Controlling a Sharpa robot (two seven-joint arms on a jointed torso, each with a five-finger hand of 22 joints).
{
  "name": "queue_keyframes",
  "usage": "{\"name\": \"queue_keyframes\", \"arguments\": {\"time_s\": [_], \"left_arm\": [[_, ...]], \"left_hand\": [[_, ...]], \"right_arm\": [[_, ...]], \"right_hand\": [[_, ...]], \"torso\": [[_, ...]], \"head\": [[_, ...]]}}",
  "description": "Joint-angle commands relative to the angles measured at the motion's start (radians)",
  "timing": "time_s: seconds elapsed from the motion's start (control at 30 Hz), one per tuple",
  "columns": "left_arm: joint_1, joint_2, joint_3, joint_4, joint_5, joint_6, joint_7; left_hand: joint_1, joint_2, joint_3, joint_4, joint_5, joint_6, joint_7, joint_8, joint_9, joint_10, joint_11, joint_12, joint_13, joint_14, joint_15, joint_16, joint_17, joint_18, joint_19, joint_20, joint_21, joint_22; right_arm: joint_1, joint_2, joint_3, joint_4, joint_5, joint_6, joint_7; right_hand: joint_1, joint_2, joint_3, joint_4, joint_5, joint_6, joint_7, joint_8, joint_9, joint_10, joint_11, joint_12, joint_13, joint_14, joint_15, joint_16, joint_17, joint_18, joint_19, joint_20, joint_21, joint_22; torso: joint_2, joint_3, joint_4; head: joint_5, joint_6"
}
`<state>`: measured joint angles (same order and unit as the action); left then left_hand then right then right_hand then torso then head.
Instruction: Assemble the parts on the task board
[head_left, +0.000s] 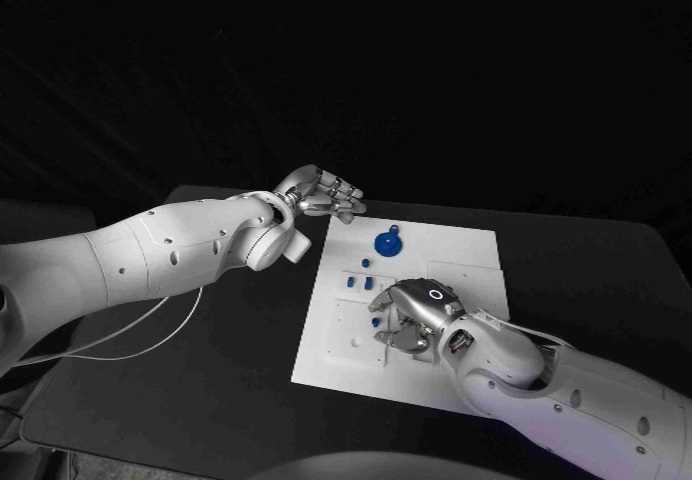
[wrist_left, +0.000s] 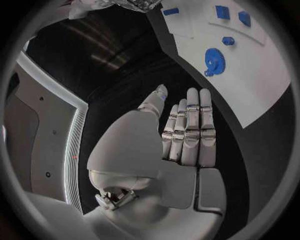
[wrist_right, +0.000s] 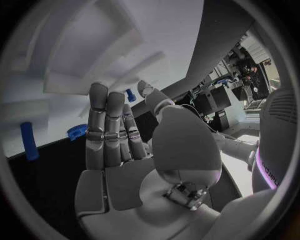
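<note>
Head camera looks down; wrist cameras sit behind each palm; all share the task board (head_left: 447, 262).

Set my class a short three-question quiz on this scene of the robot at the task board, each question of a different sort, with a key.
1. True or false: the left hand is holding the blue gear.
2. Multiple choice: where is the right hand?
A. off the table
B. over the task board, near its middle
C. on the black table beside the board
3. Fill in: the blue gear lies near the board's ____ edge, as seen from the robot (near or far).

Key
1. False: the left hand hovers open beside the board's far left corner, fingers straight, holding nothing.
2. B
3. far
</note>
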<state>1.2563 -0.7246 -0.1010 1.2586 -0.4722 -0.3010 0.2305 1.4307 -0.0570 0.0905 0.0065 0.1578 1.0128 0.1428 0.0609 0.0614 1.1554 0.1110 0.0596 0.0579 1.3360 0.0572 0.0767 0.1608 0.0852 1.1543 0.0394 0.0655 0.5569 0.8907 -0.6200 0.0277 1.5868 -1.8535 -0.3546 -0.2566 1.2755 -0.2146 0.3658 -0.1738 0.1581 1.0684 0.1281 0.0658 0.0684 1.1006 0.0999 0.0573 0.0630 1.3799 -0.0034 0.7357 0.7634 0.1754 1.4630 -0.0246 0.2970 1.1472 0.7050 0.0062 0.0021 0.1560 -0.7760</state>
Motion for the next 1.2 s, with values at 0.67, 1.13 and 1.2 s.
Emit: {"name": "queue_keyframes", "arguments": {"time_s": [0.67, 1.13, 1.2], "left_arm": [[-0.001, -0.004, 0.001, -0.014, 0.005, 0.008, 0.012], [-0.005, 0.017, 0.001, -0.023, 0.008, 0.034, 0.016], [-0.005, 0.017, 0.001, -0.025, 0.010, 0.037, 0.017]], "left_hand": [[0.000, -0.002, -0.001, 0.000, -0.005, -0.001, 0.004, 0.003, 0.001, -0.008, 0.002, 0.000, 0.001, -0.005, 0.001, 0.001, 0.000, -0.017, -0.004, 0.000, 0.005, -0.006], [0.001, -0.003, -0.002, -0.002, -0.004, -0.003, 0.004, 0.003, 0.002, -0.009, 0.002, 0.001, 0.001, -0.006, 0.001, 0.001, 0.000, -0.017, -0.004, 0.000, 0.005, -0.008], [0.000, -0.001, -0.003, -0.003, -0.004, -0.003, 0.005, 0.003, 0.002, -0.010, 0.002, 0.000, 0.001, -0.007, 0.002, 0.001, 0.000, -0.017, -0.005, 0.001, 0.005, -0.009]], "right_arm": [[0.001, -0.209, 0.203, 0.086, 0.222, 0.087, 0.065], [-0.001, -0.219, 0.218, 0.045, 0.121, 0.214, 0.019], [-0.002, -0.220, 0.218, 0.041, 0.108, 0.231, 0.009]], "right_hand": [[-0.030, 0.017, 0.103, 0.002, 0.036, 0.015, -0.011, -0.003, -0.001, 0.048, -0.012, 0.002, -0.002, 0.004, -0.013, 0.028, -0.020, 0.007, 0.027, -0.011, -0.012, 0.034], [-0.008, 0.021, 0.008, 0.007, 0.027, -0.016, -0.034, -0.003, -0.001, 0.012, -0.006, 0.002, -0.001, -0.002, -0.007, 0.022, -0.035, 0.009, 0.027, -0.003, -0.044, 0.028], [-0.007, 0.022, 0.008, 0.009, 0.026, -0.018, -0.035, -0.003, -0.001, 0.016, -0.007, 0.003, -0.001, -0.002, -0.007, 0.022, -0.036, 0.009, 0.030, -0.004, -0.045, 0.026]], "torso": [[-0.004, -0.0006, -0.0027], [-0.003, -0.0014, -0.0033], [-0.003, -0.0012, -0.0022]], "head": [[-0.021, 0.019], [-0.020, 0.017], [-0.020, 0.016]]}}
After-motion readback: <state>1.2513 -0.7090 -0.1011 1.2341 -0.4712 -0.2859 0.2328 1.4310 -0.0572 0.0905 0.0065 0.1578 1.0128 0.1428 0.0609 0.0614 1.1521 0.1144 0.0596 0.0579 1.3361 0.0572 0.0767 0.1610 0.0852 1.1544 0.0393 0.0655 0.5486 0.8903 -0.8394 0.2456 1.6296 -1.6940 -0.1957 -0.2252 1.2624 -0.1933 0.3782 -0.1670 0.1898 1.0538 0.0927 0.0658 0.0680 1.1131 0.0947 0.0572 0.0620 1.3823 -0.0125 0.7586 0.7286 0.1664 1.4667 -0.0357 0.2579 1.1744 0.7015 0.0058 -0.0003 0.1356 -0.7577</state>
